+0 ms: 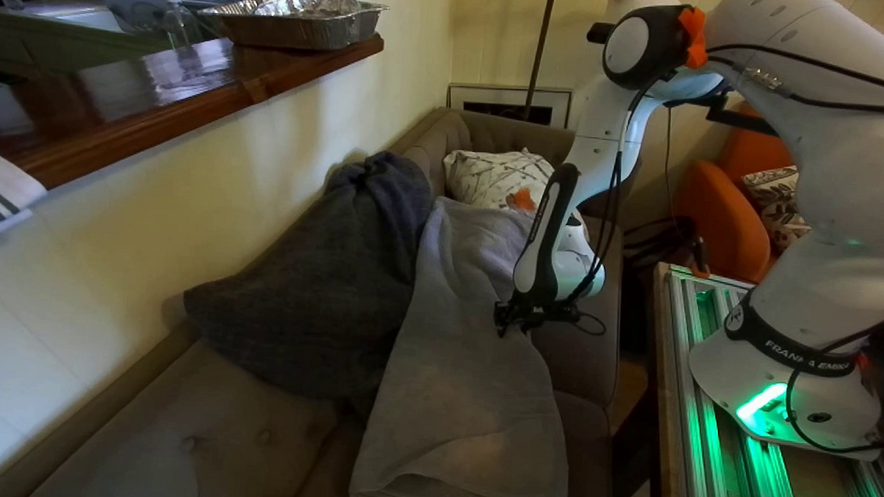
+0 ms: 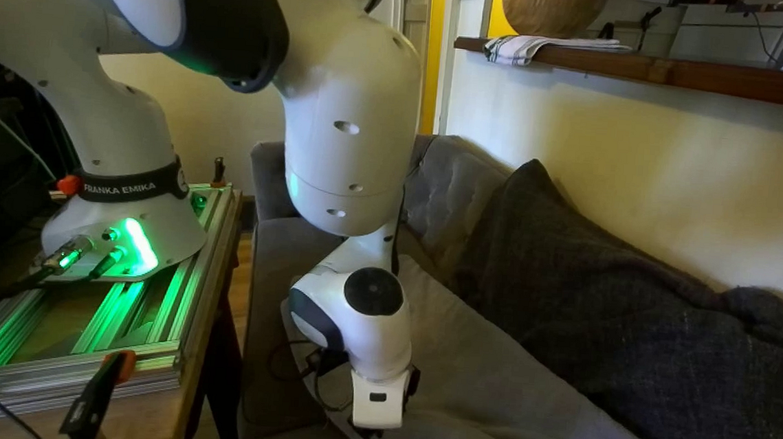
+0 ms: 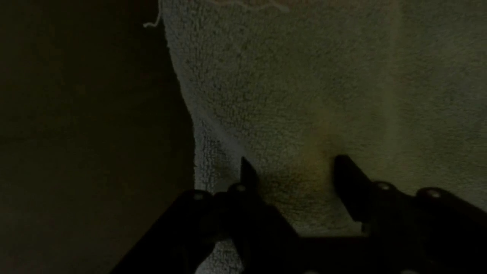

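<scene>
biggest: the sofa, grey-brown and tufted. my arm hangs out over it from the bench, base lit green. a wood ledge runs above the sofa's back in both exterior views. orange chair stands past the far end of the bench, in an exterior view. towel is light grey, laid along the sofa seat, folded, layers showing at the near end. dark cushion slumps against the sofa's back, right alongside the towel. print pillow sits by the towel's far end. foil tray is up on the ledge. my tool points down at the towel, near the edge on the bench side. its fingers are part-spread, terry pile showing in the gap. wrist view is dark and soft, so i can't tell whether the tips touch the towel. smallest: a loose pale thread off the towel's edge, upper part of the wrist view.
</scene>
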You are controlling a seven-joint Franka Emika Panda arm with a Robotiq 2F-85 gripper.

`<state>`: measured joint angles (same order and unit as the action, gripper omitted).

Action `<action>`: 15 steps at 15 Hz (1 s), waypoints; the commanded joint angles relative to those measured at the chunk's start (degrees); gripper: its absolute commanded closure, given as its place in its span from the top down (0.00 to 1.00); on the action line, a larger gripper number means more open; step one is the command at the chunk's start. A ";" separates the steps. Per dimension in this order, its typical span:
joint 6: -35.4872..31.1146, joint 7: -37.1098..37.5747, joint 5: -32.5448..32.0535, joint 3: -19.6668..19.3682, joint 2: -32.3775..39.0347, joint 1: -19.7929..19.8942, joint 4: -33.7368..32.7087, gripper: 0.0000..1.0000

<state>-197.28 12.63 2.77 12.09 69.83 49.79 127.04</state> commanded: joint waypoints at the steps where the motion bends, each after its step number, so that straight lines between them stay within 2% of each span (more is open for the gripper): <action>1: -1.83 -1.48 -2.70 1.94 0.77 3.17 0.56 0.26; 5: -2.50 -0.47 -1.69 1.83 -0.71 2.40 2.46 0.00; 6: -2.96 0.05 -0.83 1.24 -1.33 1.60 3.22 0.05; 10: -4.51 3.43 3.64 -0.31 -6.12 -1.51 8.36 0.04; 15: -2.45 6.71 2.53 5.95 -15.93 1.91 16.24 0.05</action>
<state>-201.17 16.60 4.76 14.98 62.10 50.16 136.21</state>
